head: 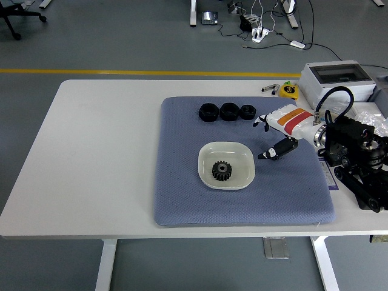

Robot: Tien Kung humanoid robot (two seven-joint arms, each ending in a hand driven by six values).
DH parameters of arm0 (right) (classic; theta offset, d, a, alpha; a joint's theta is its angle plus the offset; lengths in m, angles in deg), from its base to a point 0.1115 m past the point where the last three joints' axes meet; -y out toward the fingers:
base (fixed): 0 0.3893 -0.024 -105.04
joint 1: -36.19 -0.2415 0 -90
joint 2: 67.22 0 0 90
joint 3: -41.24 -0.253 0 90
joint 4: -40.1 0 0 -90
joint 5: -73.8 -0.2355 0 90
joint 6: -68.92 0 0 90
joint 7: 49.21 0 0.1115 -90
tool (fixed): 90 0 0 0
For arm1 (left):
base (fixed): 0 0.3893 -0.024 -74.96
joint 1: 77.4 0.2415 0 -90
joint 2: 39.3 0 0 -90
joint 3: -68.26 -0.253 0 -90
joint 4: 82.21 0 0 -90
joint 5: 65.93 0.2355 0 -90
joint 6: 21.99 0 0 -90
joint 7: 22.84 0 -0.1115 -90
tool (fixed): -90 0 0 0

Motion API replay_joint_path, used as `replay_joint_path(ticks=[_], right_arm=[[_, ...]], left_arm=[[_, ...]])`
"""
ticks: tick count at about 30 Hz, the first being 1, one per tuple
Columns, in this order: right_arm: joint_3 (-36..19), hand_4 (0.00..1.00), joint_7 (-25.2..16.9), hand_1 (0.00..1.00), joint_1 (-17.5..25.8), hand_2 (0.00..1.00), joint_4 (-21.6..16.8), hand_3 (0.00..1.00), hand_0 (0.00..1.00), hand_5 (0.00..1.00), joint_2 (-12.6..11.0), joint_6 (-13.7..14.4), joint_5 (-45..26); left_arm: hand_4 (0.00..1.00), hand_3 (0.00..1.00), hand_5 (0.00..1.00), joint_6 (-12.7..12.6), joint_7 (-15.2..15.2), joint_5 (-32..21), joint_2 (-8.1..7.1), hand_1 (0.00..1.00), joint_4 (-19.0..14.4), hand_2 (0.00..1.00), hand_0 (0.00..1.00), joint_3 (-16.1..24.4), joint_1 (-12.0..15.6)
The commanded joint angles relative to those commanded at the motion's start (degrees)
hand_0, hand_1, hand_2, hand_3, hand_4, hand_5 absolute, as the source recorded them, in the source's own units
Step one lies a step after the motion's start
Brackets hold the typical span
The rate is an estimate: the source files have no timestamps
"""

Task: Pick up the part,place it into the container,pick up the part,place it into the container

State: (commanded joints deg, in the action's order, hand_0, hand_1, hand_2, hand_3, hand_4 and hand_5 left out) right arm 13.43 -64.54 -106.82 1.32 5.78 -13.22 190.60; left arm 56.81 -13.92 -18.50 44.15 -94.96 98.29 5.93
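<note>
**1 gear in the bowl, 3 parts in a row**

A black gear [222, 171] lies flat near the middle of the shallow white bowl [241, 182], teeth clear of the rim, so 1 placement looks complete. The bowl sits at the centre of a blue-grey mat [182, 182], which likely cushions parts and stops them rolling on the white table [97, 151]. 3 more black parts [228, 111] stand in a tight row along the mat's far edge, well apart from the bowl, lined up probably for easy reach.

The right hand [276, 133] hovers over the mat, just right of the bowl and near the row's right end. Its fingers are spread and hold nothing; the thumb points down toward the mat. The black forearm enters from the right edge, wrist angled left. The next grasp probably targets the small black gear on the mat, right of the bowl.
</note>
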Motion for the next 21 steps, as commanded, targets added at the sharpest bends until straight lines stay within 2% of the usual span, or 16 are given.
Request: replay_joint_path(ticks=[3,4,9,10,12,17,21], right_arm=[[1.3,0.998,0.4,0.183,0.6,0.541,2.5,0.707,0.054,0.559,0.6,1.4,-1.5],[1.8,0.998,0.4,0.179,0.7,0.523,3.2,0.649,0.052,0.552,0.8,2.0,-2.2],[3.9,0.998,0.9,0.179,1.0,0.523,6.8,0.649,0.052,0.552,2.0,5.4,-6.2],[4.2,0.998,1.0,0.173,1.0,0.497,7.3,0.587,0.043,0.529,2.2,5.9,-7.0],[5.0,0.998,1.0,0.173,1.0,0.497,8.7,0.587,0.043,0.529,2.7,7.1,-8.6],[6.8,0.998,1.2,0.165,1.1,0.482,11.6,0.569,0.037,0.520,3.6,8.4,-12.2],[7.9,0.998,1.3,0.165,1.2,0.482,12.3,0.569,0.037,0.520,4.2,8.6,-14.0]], left_arm=[[0.683,0.659,0.674,0.0,0.1,0.3,0.12,0.710,0.0,0.747,0.705,0.2,0.1],[0.683,0.663,0.674,0.0,0.1,0.4,0.15,0.712,0.0,0.749,0.705,0.2,0.1],[0.683,0.663,0.674,0.0,0.2,0.7,0.25,0.712,0.0,0.749,0.705,0.4,0.1],[0.683,0.661,0.674,0.0,0.2,0.7,0.26,0.713,0.0,0.749,0.705,0.4,0.0],[0.683,0.661,0.674,0.0,0.2,0.6,0.26,0.713,0.0,0.749,0.705,0.3,0.0],[0.682,0.660,0.674,0.0,0.3,0.6,0.26,0.713,-0.1,0.749,0.705,0.3,-0.1],[0.682,0.660,0.674,0.0,0.3,0.9,0.29,0.713,-0.1,0.749,0.705,0.5,-0.1]])
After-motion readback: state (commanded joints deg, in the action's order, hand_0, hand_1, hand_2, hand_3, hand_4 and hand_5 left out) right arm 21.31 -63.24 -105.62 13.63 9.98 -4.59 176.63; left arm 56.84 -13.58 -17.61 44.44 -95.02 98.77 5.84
